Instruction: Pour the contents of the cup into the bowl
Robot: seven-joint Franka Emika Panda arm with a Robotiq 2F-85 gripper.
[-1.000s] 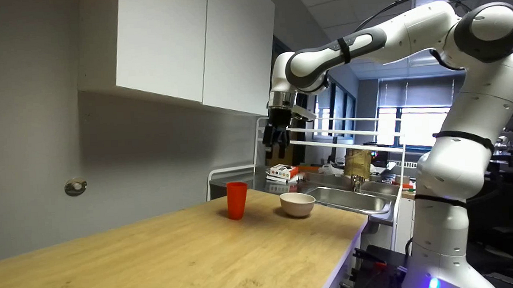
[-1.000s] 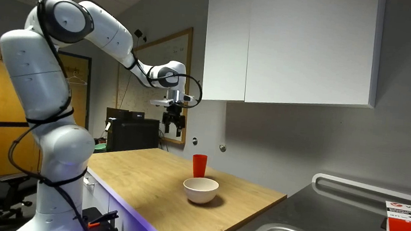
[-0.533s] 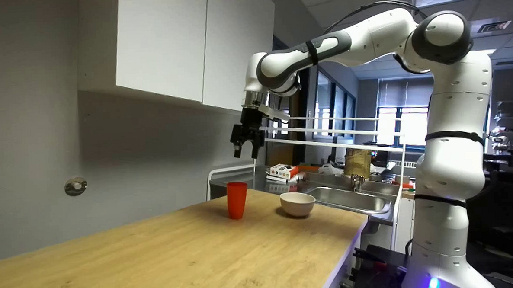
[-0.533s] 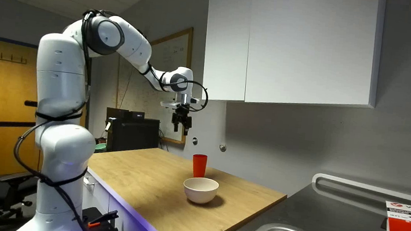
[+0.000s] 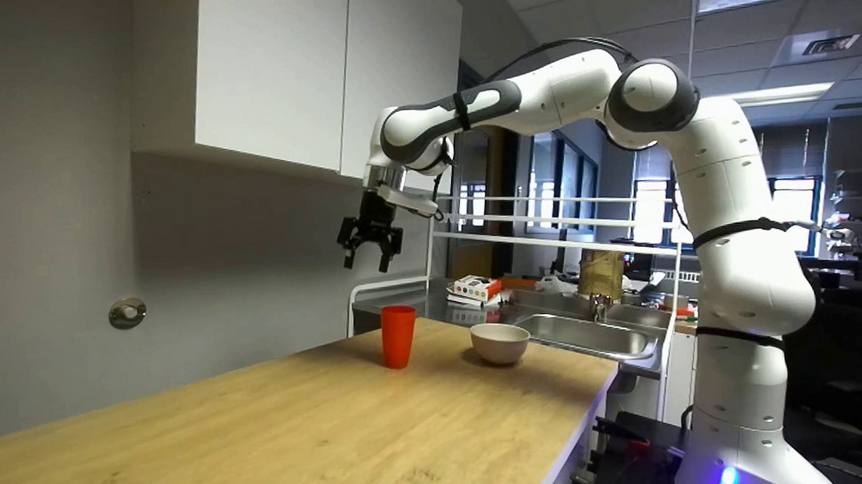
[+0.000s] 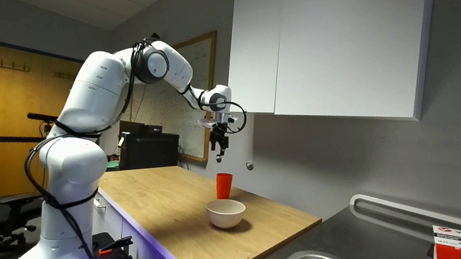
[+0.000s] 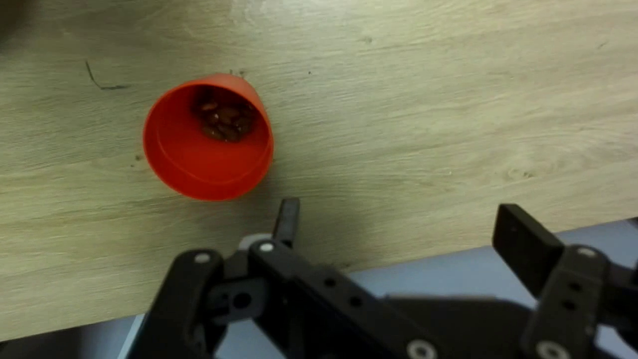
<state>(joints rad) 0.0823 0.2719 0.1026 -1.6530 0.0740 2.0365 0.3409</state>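
In an exterior view, you have the cup [image 5: 398,338] upright on the surface [image 5: 286,430] below the frame's centre, the bowl [image 5: 500,344] near its right, your tool [image 5: 367,262] above and slightly left. In the wrist view, contents [image 7: 227,120] lie inside the cup at upper left.

Shiny metal sink [image 5: 588,335]: an exterior view faces this way, looking along the flat light-wood table top [image 5: 286,430] from a bit above, well back
White board in a wooden frame [image 6: 160,112]: an exterior view looks toward this from the sink side, well back, about the opposite way along the table top
Smooth orange-red plastic cup [image 7: 214,167]: the wrist view looks down into it, nearest of all, past the black two-fingered gripper [image 7: 397,208] at the picture's bottom
White boxy wall cupboard [image 6: 327,50], white robot arm [image 5: 723,185], round whitish bowl [image 6: 225,218]: shared by both exterior views
Cup, table top: in all three
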